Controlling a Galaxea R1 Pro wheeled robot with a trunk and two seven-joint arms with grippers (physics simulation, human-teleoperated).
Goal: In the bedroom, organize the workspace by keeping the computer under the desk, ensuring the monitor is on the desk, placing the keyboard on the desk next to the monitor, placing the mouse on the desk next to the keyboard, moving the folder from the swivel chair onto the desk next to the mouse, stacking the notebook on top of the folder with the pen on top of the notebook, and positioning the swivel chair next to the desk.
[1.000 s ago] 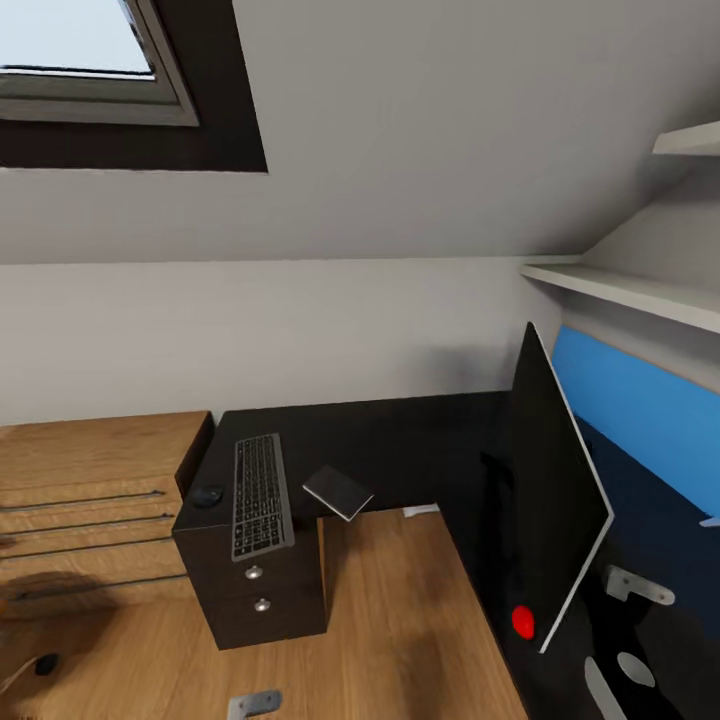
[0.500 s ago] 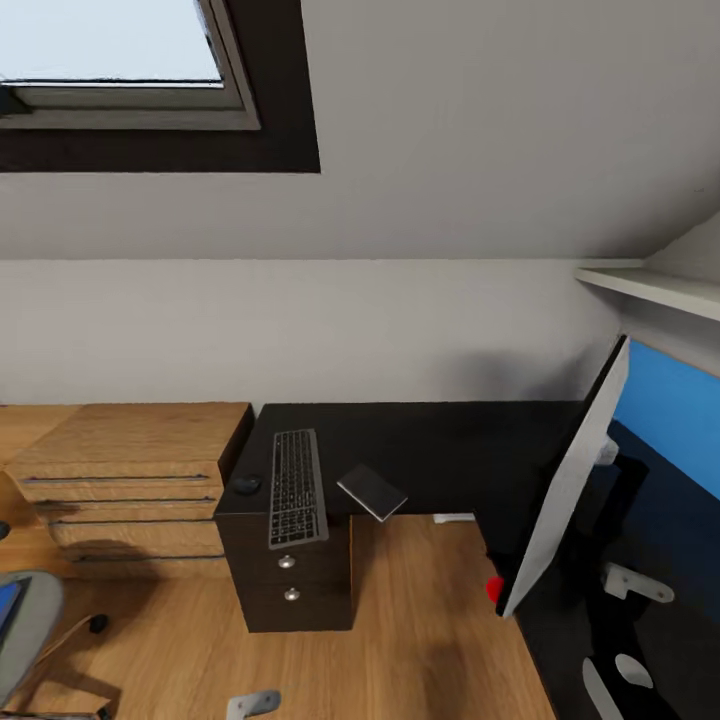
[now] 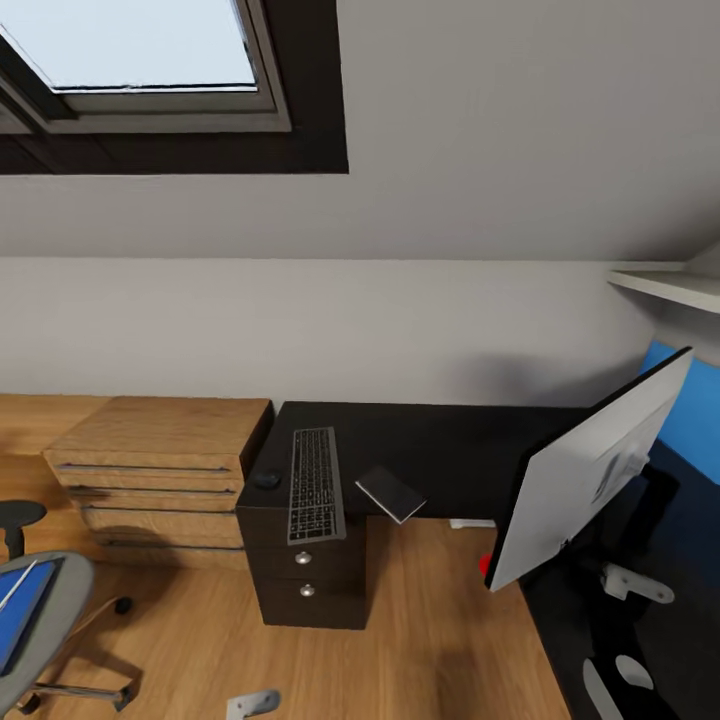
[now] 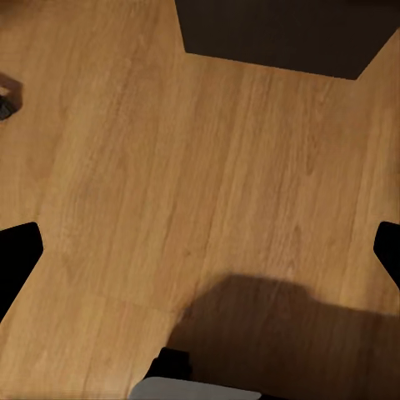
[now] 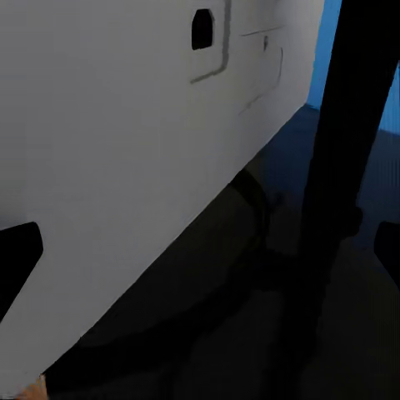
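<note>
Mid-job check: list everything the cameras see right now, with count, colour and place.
Desk: one, black, against the wall, two knobbed drawers at its left end.
Keyboard: one, grey, on the desk's left end.
Mouse: one, black, on the desk left of the keyboard.
Flat pad: one, dark grey, overhanging the desk's front edge; what it is I can't tell.
Monitor: one, silver back, tilted, at right.
Drawer chest: one, wood, left of the desk.
Chair: one, grey, lower left.
Folder: one, blue, on the chair.
Skylight: one, upper left.
Shelf: one, white, right wall.
Left end effector: open, over wood floor.
Right end effector: open, facing the monitor's back.
</note>
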